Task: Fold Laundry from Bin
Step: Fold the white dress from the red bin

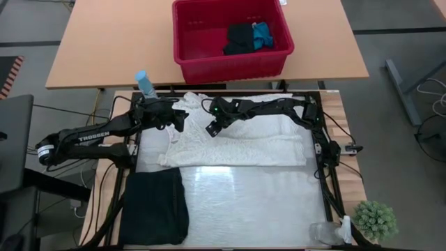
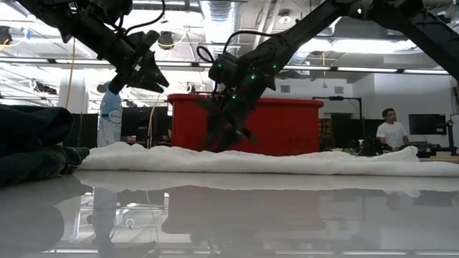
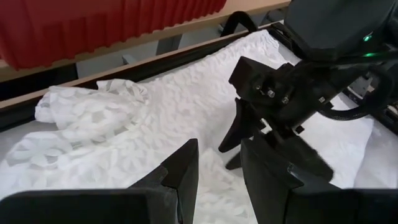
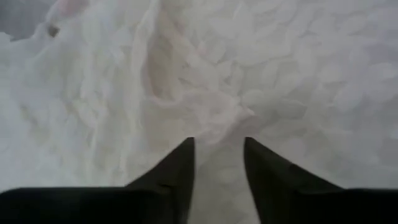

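Right pincer is down on the white crinkled lacy garment, fingers a bit apart with a ridge of the fabric bunched between the tips; can't tell if it's actually pinched. Left pincer sits just at its 9 o'clock, hovering above the cloth, fingers partly spread and holding nothing. The garment lies flat across the far half of the glossy white desk, its far-left corner crumpled near the frame edge. Near half of the desk is bare, so lots of room there. A folded black garment sits at 7 o'clock. The red rectangular plastic bin, at 12 o'clock on the wooden table behind, holds black and bright blue cloth.
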Robot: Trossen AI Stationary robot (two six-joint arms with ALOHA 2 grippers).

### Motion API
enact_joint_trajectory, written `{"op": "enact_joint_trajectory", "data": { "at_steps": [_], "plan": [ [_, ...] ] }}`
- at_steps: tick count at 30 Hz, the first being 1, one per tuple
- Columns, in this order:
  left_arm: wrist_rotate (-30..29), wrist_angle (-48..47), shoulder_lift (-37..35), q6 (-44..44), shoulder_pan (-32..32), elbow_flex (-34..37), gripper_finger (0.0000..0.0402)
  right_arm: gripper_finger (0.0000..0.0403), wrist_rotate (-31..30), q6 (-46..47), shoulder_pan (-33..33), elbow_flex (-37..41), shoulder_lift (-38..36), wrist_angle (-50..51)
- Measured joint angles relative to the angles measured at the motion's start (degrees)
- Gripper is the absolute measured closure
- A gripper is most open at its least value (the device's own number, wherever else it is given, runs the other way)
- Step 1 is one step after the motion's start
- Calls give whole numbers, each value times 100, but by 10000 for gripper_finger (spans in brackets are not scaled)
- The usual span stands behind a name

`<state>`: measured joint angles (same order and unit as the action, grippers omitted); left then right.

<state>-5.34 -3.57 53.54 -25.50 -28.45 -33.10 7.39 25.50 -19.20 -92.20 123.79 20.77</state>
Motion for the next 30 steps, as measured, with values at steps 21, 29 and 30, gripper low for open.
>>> {"op": "enact_joint_trajectory", "data": {
  "at_steps": [21,29,30],
  "plan": [
    [0,2,0,77,0,1,291,167,-420,391,122,46,24,-120],
    [23,-2,0,17,0,0,291,174,-342,449,303,48,26,-68],
    [43,-1,0,2,0,1,291,174,-419,444,328,48,26,-20]
  ]
}}
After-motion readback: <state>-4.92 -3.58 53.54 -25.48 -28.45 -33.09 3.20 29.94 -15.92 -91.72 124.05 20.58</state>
